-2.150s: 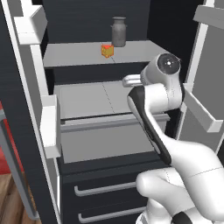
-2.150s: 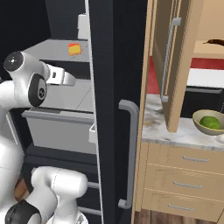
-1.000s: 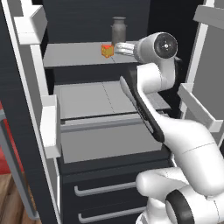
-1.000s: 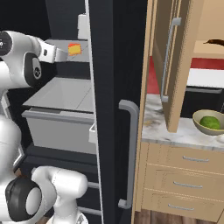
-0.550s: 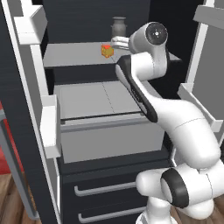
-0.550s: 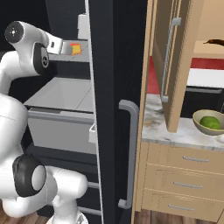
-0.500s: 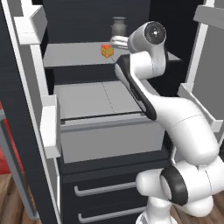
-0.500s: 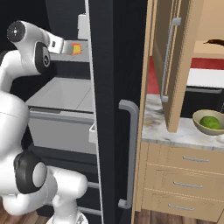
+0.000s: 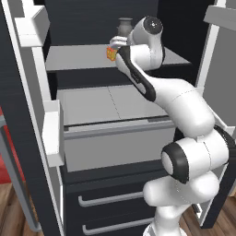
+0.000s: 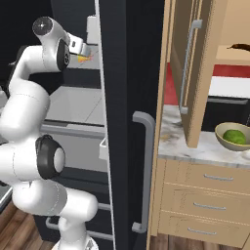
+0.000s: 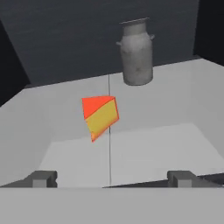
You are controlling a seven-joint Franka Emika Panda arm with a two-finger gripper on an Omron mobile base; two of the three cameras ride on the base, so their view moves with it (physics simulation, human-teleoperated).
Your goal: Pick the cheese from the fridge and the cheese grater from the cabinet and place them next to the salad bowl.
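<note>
The gripper (image 11: pixel 109 177) is spread wide and empty just before the cheese (image 11: pixel 100 116), which sits on the fridge's (image 9: pixel 27 138) upper shelf (image 11: pixel 175 105), near a grey lidded jar (image 11: pixel 137 52).

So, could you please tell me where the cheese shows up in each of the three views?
Left base view: cheese upper middle, on the fridge shelf, just left of the arm.
Right base view: upper left, beside the fridge door's edge.
Hand view: centre-left, ahead of the open gripper.
Shared landmark in the left base and hand views: the grey jar behind it.
</note>
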